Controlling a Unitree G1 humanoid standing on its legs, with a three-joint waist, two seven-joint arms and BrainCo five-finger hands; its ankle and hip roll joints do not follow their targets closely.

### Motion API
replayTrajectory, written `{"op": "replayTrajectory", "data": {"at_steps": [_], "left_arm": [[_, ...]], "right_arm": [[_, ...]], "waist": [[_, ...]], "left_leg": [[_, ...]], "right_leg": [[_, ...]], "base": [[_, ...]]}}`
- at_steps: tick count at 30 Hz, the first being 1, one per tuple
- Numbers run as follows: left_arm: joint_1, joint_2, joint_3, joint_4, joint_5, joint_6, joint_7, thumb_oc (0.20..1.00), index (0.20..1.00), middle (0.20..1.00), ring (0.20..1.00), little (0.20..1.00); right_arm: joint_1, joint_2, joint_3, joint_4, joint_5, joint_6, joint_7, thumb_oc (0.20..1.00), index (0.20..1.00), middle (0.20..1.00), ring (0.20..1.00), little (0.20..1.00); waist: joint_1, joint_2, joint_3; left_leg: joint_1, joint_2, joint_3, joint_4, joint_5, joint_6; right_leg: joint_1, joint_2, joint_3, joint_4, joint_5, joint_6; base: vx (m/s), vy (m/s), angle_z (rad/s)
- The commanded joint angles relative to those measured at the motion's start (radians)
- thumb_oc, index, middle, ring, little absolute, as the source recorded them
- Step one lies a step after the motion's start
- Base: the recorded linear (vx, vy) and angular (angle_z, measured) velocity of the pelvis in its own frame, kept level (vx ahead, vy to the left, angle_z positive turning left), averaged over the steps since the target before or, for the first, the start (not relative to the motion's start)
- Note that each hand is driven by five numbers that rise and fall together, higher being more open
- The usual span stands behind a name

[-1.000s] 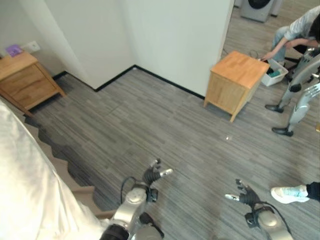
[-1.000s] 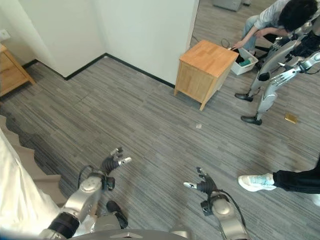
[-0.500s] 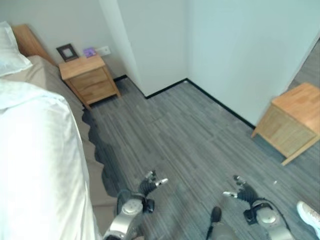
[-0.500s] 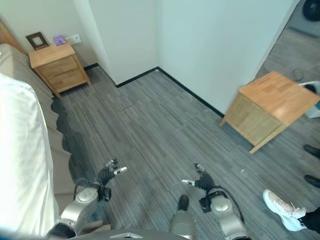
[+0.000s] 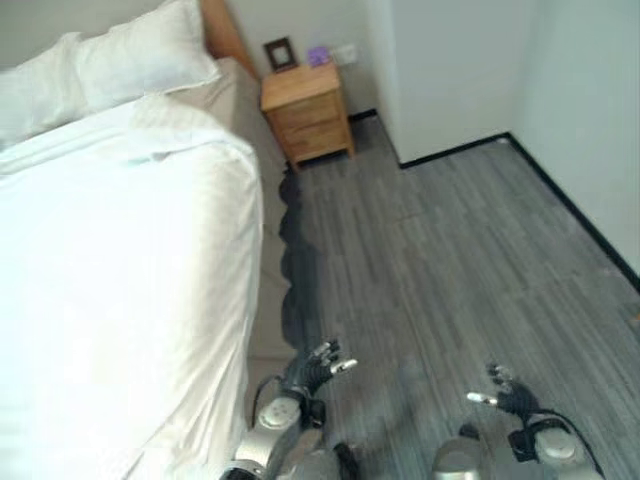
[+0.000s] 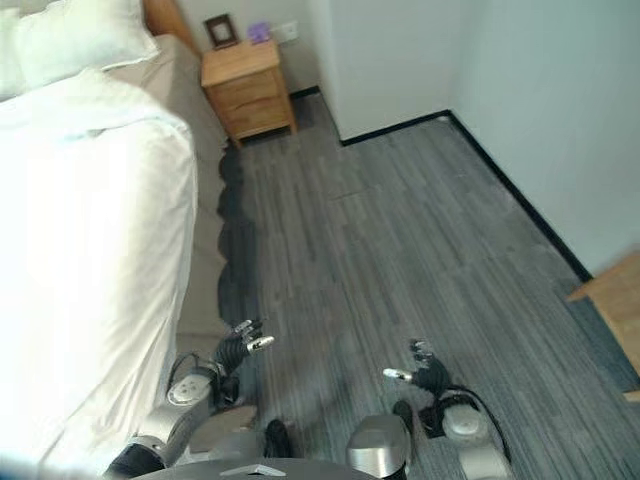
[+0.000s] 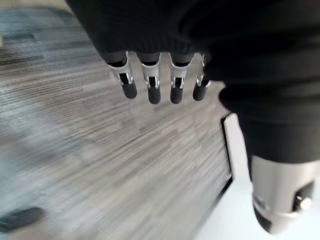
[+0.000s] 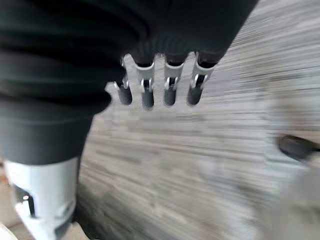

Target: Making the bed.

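white duvet [image 5: 110,270]; grey striped floor [image 5: 450,270] — wooden nightstand [image 5: 307,113]

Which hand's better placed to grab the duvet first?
Likely left. The left hand hangs open beside the white duvet edge; the right hand, also open, is out over bare floor, farther from the bed.

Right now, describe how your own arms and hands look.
Both arms are silver-grey with rounded joints. The left hand and right hand have silver fingers with dark tips, and a dark ribbed cover over the back and wrist.
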Motion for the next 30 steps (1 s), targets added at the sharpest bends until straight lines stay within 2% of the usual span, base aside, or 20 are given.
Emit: {"op": "replayTrajectory", "data": {"at_steps": [1, 3, 5, 6, 7, 10, 11, 13, 14, 15, 16, 17, 18, 19, 21, 23, 24, 26, 28, 30], "left_arm": [[-0.028, 0.035, 0.027, -0.04, -0.096, -0.013, -0.028, 1.0, 1.0, 1.0, 1.0, 1.0], [-0.025, 0.022, 0.034, -0.028, -0.111, 0.001, -0.037, 1.0, 1.0, 1.0, 1.0, 1.0], [-0.023, 0.011, 0.031, -0.013, -0.109, 0.0, -0.045, 1.0, 1.0, 1.0, 1.0, 1.0], [-0.021, 0.005, 0.03, -0.006, -0.104, 0.001, -0.05, 1.0, 1.0, 1.0, 1.0, 1.0], [-0.017, 0.0, 0.028, -0.005, -0.102, -0.001, -0.056, 1.0, 1.0, 1.0, 1.0, 1.0], [-0.012, -0.001, 0.03, -0.005, -0.102, -0.003, -0.055, 1.0, 1.0, 1.0, 1.0, 1.0], [0.003, 0.003, 0.038, -0.009, -0.115, 0.002, -0.058, 1.0, 1.0, 1.0, 1.0, 1.0], [0.02, 0.014, 0.054, -0.019, -0.115, 0.005, -0.057, 1.0, 1.0, 1.0, 1.0, 1.0], [0.029, 0.028, 0.076, -0.033, -0.109, 0.004, -0.047, 1.0, 1.0, 1.0, 1.0, 1.0], [0.029, 0.028, 0.077, -0.034, -0.109, 0.004, -0.047, 1.0, 1.0, 1.0, 1.0, 1.0], [0.032, 0.043, 0.102, -0.05, -0.108, -0.005, -0.019, 1.0, 1.0, 1.0, 1.0, 1.0], [0.031, 0.043, 0.103, -0.05, -0.108, -0.004, -0.019, 1.0, 1.0, 1.0, 1.0, 1.0], [0.032, 0.042, 0.114, -0.045, -0.111, -0.007, 0.005, 1.0, 1.0, 1.0, 1.0, 1.0], [0.031, 0.041, 0.12, -0.042, -0.118, -0.007, 0.014, 1.0, 1.0, 1.0, 1.0, 1.0], [0.027, 0.039, 0.136, -0.019, -0.126, -0.011, 0.038, 1.0, 1.0, 1.0, 1.0, 1.0], [0.025, 0.035, 0.143, -0.015, -0.139, -0.011, 0.047, 1.0, 1.0, 1.0, 1.0, 1.0], [0.022, 0.033, 0.138, -0.007, -0.139, -0.01, 0.048, 1.0, 1.0, 1.0, 1.0, 1.0], [0.006, 0.027, 0.126, 0.016, -0.127, -0.011, 0.045, 1.0, 1.0, 1.0, 1.0, 1.0], [-0.009, 0.012, 0.108, 0.049, -0.112, -0.013, 0.038, 1.0, 1.0, 1.0, 1.0, 1.0], [-0.007, 0.006, 0.102, 0.047, -0.106, -0.017, 0.033, 1.0, 1.0, 1.0, 1.0, 1.0]], "right_arm": [[-0.009, -0.01, 0.038, -0.052, 0.038, -0.032, -0.002, 1.0, 1.0, 1.0, 1.0, 1.0], [-0.014, -0.006, 0.041, -0.056, 0.037, -0.023, 0.007, 1.0, 1.0, 1.0, 1.0, 1.0], [-0.018, -0.004, 0.051, -0.052, 0.035, -0.025, 0.009, 1.0, 1.0, 1.0, 1.0, 1.0], [-0.016, 0.001, 0.059, -0.046, 0.032, -0.027, 0.014, 1.0, 1.0, 1.0, 1.0, 1.0], [-0.023, 0.0, 0.073, -0.038, 0.01, -0.028, 0.02, 1.0, 1.0, 1.0, 1.0, 1.0], [-0.031, 0.0, 0.081, -0.034, 0.004, -0.028, 0.02, 1.0, 1.0, 1.0, 1.0, 1.0], [-0.04, 0.005, 0.089, -0.037, -0.005, -0.026, 0.027, 1.0, 1.0, 1.0, 1.0, 1.0], [-0.043, 0.02, 0.094, -0.045, -0.015, -0.026, 0.033, 1.0, 1.0, 1.0, 1.0, 1.0], [-0.049, 0.043, 0.096, -0.06, -0.012, -0.027, 0.036, 1.0, 1.0, 1.0, 1.0, 1.0], [-0.05, 0.043, 0.096, -0.06, -0.013, -0.026, 0.036, 1.0, 1.0, 1.0, 1.0, 1.0], [-0.062, 0.058, 0.098, -0.07, -0.011, -0.027, 0.039, 1.0, 1.0, 1.0, 1.0, 1.0], [-0.063, 0.058, 0.098, -0.07, -0.011, -0.027, 0.039, 1.0, 1.0, 1.0, 1.0, 1.0], [-0.067, 0.067, 0.098, -0.071, -0.014, -0.024, 0.035, 1.0, 1.0, 1.0, 1.0, 1.0], [-0.066, 0.073, 0.097, -0.068, -0.014, -0.023, 0.031, 1.0, 1.0, 1.0, 1.0, 1.0], [-0.059, 0.083, 0.085, -0.067, -0.007, -0.018, 0.019, 1.0, 1.0, 1.0, 1.0, 1.0], [-0.045, 0.089, 0.071, -0.071, 0.003, -0.015, 0.008, 1.0, 1.0, 1.0, 1.0, 1.0], [-0.036, 0.094, 0.063, -0.072, 0.017, -0.016, 0.002, 1.0, 1.0, 1.0, 1.0, 1.0], [-0.021, 0.105, 0.058, -0.067, 0.04, -0.018, -0.001, 1.0, 1.0, 1.0, 1.0, 1.0], [0.007, 0.11, 0.063, -0.08, 0.059, -0.024, 0.003, 1.0, 1.0, 1.0, 1.0, 1.0], [0.01, 0.106, 0.066, -0.08, 0.059, -0.027, 0.008, 1.0, 1.0, 1.0, 1.0, 1.0]], "waist": [[-0.002, -0.037, -0.001], [0.006, -0.03, -0.005], [0.017, -0.018, -0.008], [0.018, -0.013, -0.011], [0.028, 0.004, -0.021], [0.036, 0.003, -0.021], [0.047, -0.008, -0.032], [0.06, -0.025, -0.056], [0.075, -0.045, -0.057], [0.078, -0.043, -0.059], [0.081, -0.056, -0.038], [0.084, -0.054, -0.041], [0.083, -0.051, -0.03], [0.083, -0.055, -0.023], [0.075, -0.062, -0.014], [0.068, -0.064, -0.019], [0.056, -0.069, -0.024], [0.027, -0.079, -0.037], [-0.002, -0.094, -0.063], [-0.004, -0.095, -0.067]], "left_leg": [[0.049, 0.11, 0.212, 0.136, 0.037, -0.017], [0.043, 0.103, 0.237, 0.045, 0.021, -0.002], [0.034, 0.047, 0.203, -0.148, -0.005, 0.03], [0.043, 0.027, 0.192, -0.222, -0.003, 0.04], [0.049, 0.013, 0.175, -0.327, 0.033, 0.048], [0.054, 0.006, 0.155, -0.355, 0.051, 0.05], [0.077, -0.006, 0.138, -0.415, 0.045, 0.064], [0.108, -0.012, 0.154, -0.433, 0.037, 0.078], [0.136, -0.017, 0.172, -0.442, 0.012, 0.103], [0.132, -0.013, 0.175, -0.442, 0.014, 0.104], [0.174, -0.024, 0.191, -0.442, -0.031, 0.134], [0.17, -0.021, 0.194, -0.442, -0.029, 0.134], [0.184, -0.017, 0.191, -0.442, -0.041, 0.141], [0.191, -0.021, 0.186, -0.442, -0.05, 0.143], [0.201, -0.033, 0.16, -0.442, -0.061, 0.143], [0.197, -0.044, 0.139, -0.442, -0.072, 0.136], [0.195, -0.052, 0.118, -0.442, -0.081, 0.132], [0.193, -0.069, 0.072, -0.442, -0.094, 0.124], [0.211, -0.093, 0.021, -0.442, -0.115, 0.123], [0.216, -0.1, 0.018, -0.442, -0.119, 0.123]], "right_leg": [[0.053, 0.058, -0.031, -0.194, 0.073, 0.001], [0.065, 0.084, -0.016, -0.194, 0.055, -0.004], [0.081, 0.109, -0.009, -0.194, 0.032, 0.013], [0.086, 0.119, -0.005, -0.194, 0.025, 0.018], [0.095, 0.14, -0.006, -0.194, 0.017, 0.022], [0.114, 0.147, -0.008, -0.194, 0.004, 0.02], [0.135, 0.154, -0.006, -0.194, -0.005, 0.027], [0.132, 0.15, -0.011, -0.145, -0.018, 0.037], [0.085, 0.135, -0.012, 0.013, -0.042, 0.055], [0.078, 0.137, -0.008, 0.016, -0.04, 0.053], [-0.038, 0.081, -0.007, 0.222, 0.002, 0.118], [-0.044, 0.084, -0.004, 0.222, 0.006, 0.116], [-0.076, 0.068, 0.008, 0.286, 0.039, 0.145], [-0.101, 0.054, 0.014, 0.306, 0.051, 0.148], [-0.137, 0.047, 0.044, 0.269, 0.055, 0.135], [-0.126, 0.042, 0.076, 0.169, 0.04, 0.117], [-0.12, 0.052, 0.112, 0.092, 0.041, 0.11], [-0.106, 0.039, 0.215, -0.032, 0.067, 0.112], [-0.095, 0.046, 0.31, -0.101, 0.097, 0.112], [-0.073, 0.033, 0.293, -0.13, 0.109, 0.114]], "base": [[0.15, -0.04, 0.02], [0.25, -0.011, 0.3], [0.28, 0.05, 0.01], [0.3, 0.089, -0.02], [0.22, 0.072, 0.03], [0.2, 0.063, 0.06], [0.3, 0.103, 0.11], [0.26, 0.107, 0.06], [0.06, 0.062, -0.12], [0.08, 0.125, -0.24], [0.0, 0.066, -0.29], [0.04, 0.096, -0.34], [0.04, 0.034, -0.17], [0.1, 0.035, 0.01], [0.15, -0.015, 0.34], [0.17, -0.066, 0.43], [0.19, -0.075, 0.46], [0.19, -0.068, 0.84], [0.23, -0.026, 1.63], [0.15, -0.023, 0.9]]}}
